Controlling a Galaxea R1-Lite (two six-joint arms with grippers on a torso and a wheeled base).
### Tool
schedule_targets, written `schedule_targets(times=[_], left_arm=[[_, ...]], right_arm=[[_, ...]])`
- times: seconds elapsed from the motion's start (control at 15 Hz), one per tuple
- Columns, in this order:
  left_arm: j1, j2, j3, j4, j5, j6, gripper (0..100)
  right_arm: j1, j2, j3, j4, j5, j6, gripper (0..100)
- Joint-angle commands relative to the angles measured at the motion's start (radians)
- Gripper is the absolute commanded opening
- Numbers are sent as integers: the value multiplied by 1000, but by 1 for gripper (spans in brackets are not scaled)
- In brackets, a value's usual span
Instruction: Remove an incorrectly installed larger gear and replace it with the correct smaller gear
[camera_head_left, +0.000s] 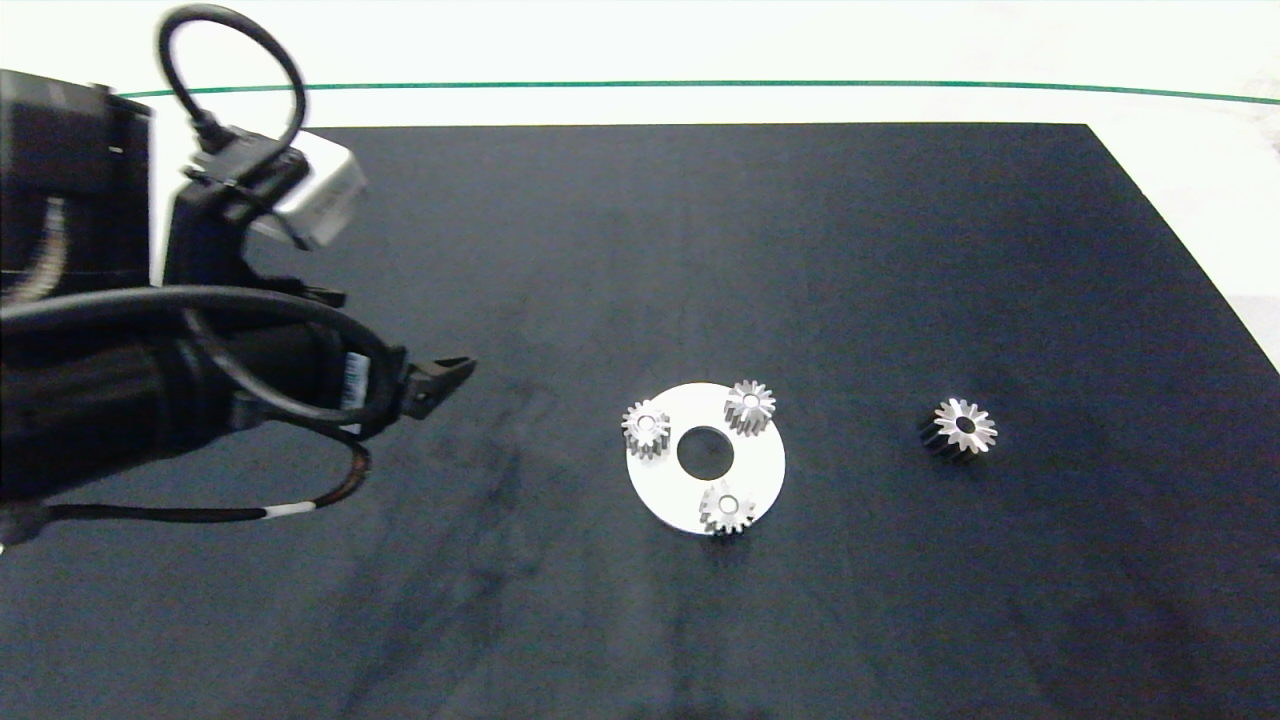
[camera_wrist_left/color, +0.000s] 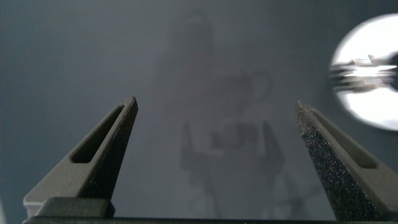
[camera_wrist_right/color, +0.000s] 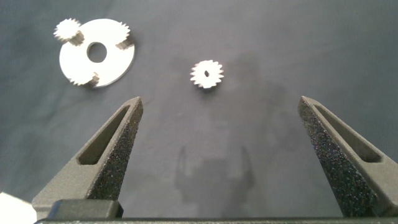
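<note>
A white ring-shaped plate (camera_head_left: 668, 492) lies mid-table with three small blunt-toothed silver gears standing on it (camera_head_left: 647, 428) (camera_head_left: 750, 405) (camera_head_left: 727, 507); I cannot tell which of them is the smaller gear of the task. The larger gear (camera_head_left: 962, 428), star-toothed with a dark flank, lies alone on the mat to the plate's right. My left gripper (camera_head_left: 440, 385) hovers left of the plate, open and empty (camera_wrist_left/color: 214, 109). The right gripper (camera_wrist_right/color: 219, 102) is open and empty, raised short of the larger gear (camera_wrist_right/color: 207, 74); its arm is outside the head view.
A black mat (camera_head_left: 700, 250) covers the table, with a pale floor and a green line beyond its far edge. The plate (camera_wrist_left/color: 367, 71) shows blurred in the left wrist view and sharper in the right wrist view (camera_wrist_right/color: 115, 65).
</note>
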Motion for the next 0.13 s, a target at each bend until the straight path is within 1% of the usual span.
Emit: schedule_targets(times=[0.07, 0.13], left_arm=[[248, -290, 14, 106, 3, -1, 100], [327, -347, 14, 127, 3, -1, 100]], right_arm=[[-123, -107, -4, 2, -6, -5, 100], [-167, -131, -2, 2, -6, -6, 100]])
